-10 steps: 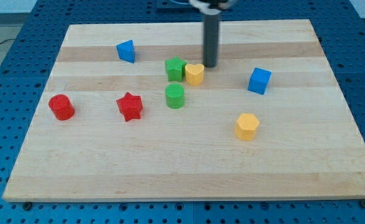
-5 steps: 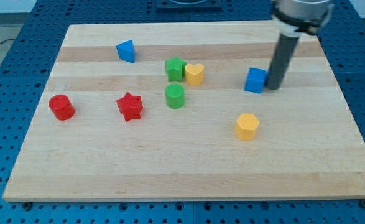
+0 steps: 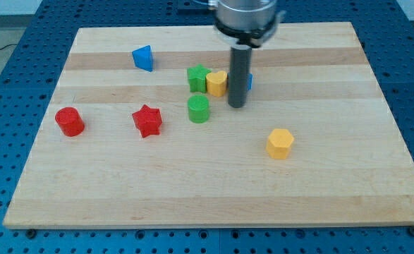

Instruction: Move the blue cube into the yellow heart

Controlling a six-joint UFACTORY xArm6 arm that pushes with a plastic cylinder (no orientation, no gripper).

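The yellow heart (image 3: pixel 216 82) lies near the board's upper middle, touching the green star (image 3: pixel 197 77) on its left. The blue cube (image 3: pixel 248 82) sits just to the heart's right, almost wholly hidden behind my rod; only a blue sliver shows at the rod's right edge. My tip (image 3: pixel 237 106) rests on the board directly in front of the cube, just right of and below the heart.
A green cylinder (image 3: pixel 198 109) lies below the green star. A red star (image 3: pixel 147 120) and a red cylinder (image 3: pixel 70 121) lie at the view's left. A blue triangular block (image 3: pixel 143 58) is at the upper left. A yellow hexagonal block (image 3: pixel 280 143) lies at the lower right.
The rod swung from beside the heart to the cube's right side, then moved left. The blue cube has slid left from the view's right to next to the yellow heart.
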